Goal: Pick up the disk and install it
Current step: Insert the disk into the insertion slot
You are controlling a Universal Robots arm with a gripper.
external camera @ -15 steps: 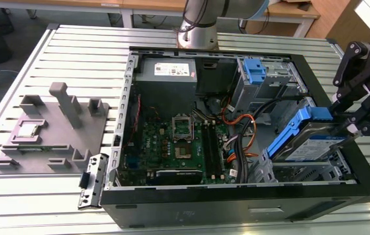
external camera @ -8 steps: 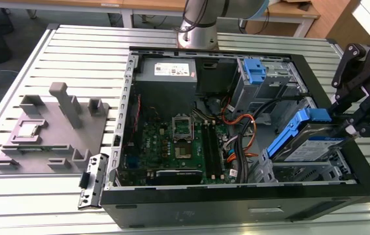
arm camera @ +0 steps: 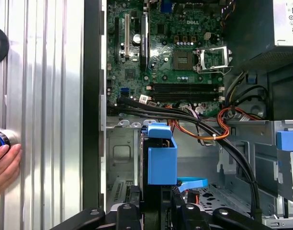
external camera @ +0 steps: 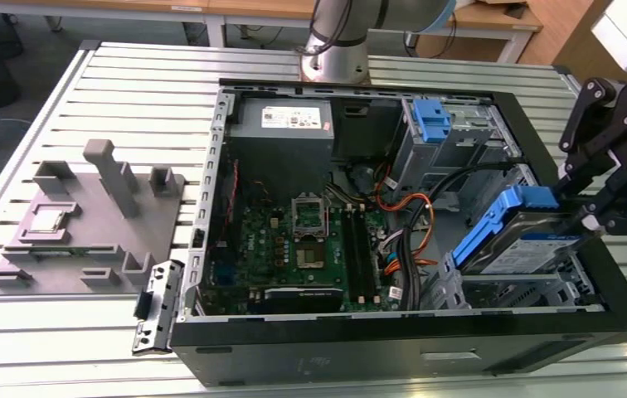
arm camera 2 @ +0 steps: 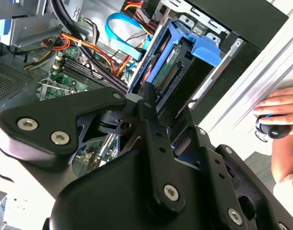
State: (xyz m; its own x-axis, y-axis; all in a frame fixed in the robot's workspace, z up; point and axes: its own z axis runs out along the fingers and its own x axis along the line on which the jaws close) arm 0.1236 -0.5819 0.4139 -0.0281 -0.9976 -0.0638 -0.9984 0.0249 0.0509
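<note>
while the tower case (external camera: pixel 402 336) lies open on its side on the slatted metal table (external camera: pixel 125 75), the gripper (external camera: pixel 585 217) is over at the exterior view's right with its fingers pinched onto the end of the disk (external camera: pixel 518 240). the disk sits tilted, its lower end down by the drive bay (external camera: pixel 512 290) at the corner of the case and its upper end raised toward the gripper (so it's not lying flat). in the first wrist view the blue bracket (arm camera: pixel 162 160) stands up between the fingers, with the green motherboard (arm camera: pixel 175 52) beyond it and orange and black cables (arm camera: pixel 208 134) running past. another blue latch piece (external camera: pixel 430 120) sits in a bay near the grey power supply (external camera: pixel 283 120). a grey fixture block (external camera: pixel 92 211) rests on the table at the exterior view's left, well apart from the case. a person's hand (arm camera: pixel 4 165) holds a dark object just outside the case wall.
</note>
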